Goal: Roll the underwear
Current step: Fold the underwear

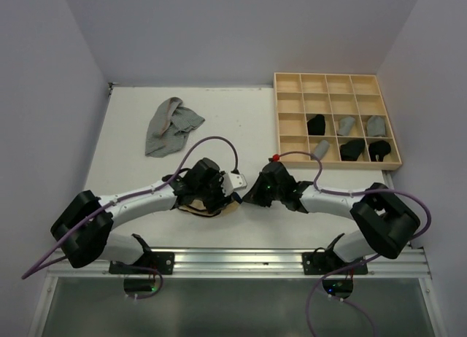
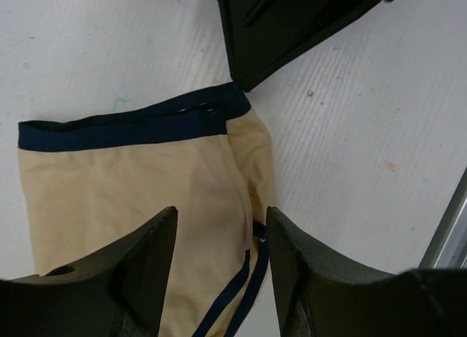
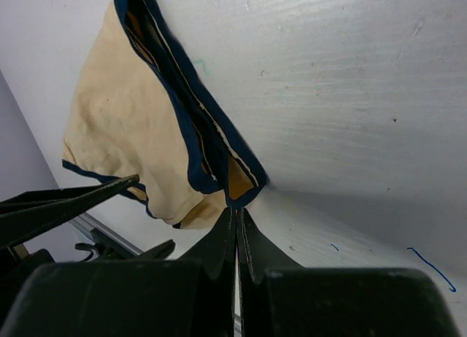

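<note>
White worktop [image 1: 241, 111] carries the tan underwear [image 2: 131, 191] with navy trim, lying flat near the front edge between the two arms, where the left gripper [image 2: 220, 219] hangs just above it with jaws apart, while the right gripper [image 3: 237, 213] is pinched closed on its waistband corner.
</note>
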`<control>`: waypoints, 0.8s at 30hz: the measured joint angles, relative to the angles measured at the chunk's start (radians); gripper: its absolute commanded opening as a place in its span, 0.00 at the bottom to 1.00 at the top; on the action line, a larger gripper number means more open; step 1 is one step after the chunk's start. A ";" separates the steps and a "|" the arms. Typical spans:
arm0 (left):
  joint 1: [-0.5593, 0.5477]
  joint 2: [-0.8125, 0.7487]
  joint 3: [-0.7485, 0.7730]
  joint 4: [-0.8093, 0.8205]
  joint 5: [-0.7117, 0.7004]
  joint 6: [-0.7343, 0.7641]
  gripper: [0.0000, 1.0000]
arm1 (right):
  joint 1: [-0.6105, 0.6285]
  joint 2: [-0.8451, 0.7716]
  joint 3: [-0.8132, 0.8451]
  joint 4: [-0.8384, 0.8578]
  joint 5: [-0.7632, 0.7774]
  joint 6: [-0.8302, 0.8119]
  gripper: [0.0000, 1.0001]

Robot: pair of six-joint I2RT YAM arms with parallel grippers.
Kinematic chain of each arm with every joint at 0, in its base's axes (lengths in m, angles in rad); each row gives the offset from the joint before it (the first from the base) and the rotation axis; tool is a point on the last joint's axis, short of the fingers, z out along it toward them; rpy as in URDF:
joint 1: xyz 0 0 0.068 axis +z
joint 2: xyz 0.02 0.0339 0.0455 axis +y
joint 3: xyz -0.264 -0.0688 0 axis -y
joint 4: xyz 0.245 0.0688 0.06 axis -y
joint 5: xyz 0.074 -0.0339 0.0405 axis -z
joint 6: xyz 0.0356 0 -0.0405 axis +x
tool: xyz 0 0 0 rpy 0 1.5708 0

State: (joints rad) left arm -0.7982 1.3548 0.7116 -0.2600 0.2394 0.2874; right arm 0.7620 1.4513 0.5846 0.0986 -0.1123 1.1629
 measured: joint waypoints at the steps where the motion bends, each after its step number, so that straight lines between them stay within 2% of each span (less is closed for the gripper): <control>1: -0.011 0.007 0.000 0.001 -0.001 -0.001 0.55 | 0.012 0.007 -0.002 0.004 0.006 0.010 0.00; 7: -0.027 0.027 0.005 0.000 -0.001 -0.011 0.52 | 0.077 0.021 -0.022 0.005 0.044 0.057 0.00; 14: -0.027 0.055 0.023 0.011 -0.011 -0.018 0.42 | 0.111 0.037 -0.051 0.022 0.070 0.098 0.00; 24: -0.027 0.084 0.035 0.000 -0.014 -0.017 0.32 | 0.144 0.171 -0.053 0.260 0.050 0.175 0.00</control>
State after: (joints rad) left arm -0.8249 1.4384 0.7464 -0.2600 0.2256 0.2703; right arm 0.9062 1.6218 0.5320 0.3584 -0.0624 1.3376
